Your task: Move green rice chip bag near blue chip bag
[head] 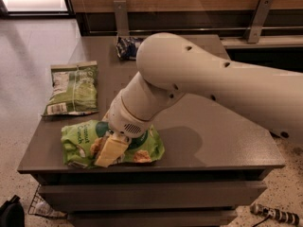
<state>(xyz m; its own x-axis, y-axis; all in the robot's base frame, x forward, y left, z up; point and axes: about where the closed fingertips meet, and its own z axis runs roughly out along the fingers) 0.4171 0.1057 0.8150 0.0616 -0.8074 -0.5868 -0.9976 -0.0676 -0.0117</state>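
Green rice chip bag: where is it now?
In the camera view's lower left, the green rice chip bag lies at the table's near edge, under the claw, with the pale-green bag just beyond it.

From the gripper (111, 150) on the green rice chip bag (78, 143), bare tabletop (208, 131) runs back toward the blue chip bag (127, 47); the pale-green bag (73, 89) lies leftward.

The puffy lime green rice chip bag (78, 143) lies flat at the table's (213, 141) front edge, under the gripper (110, 152). The small navy blue chip bag (127, 47) lies at the table's back edge.
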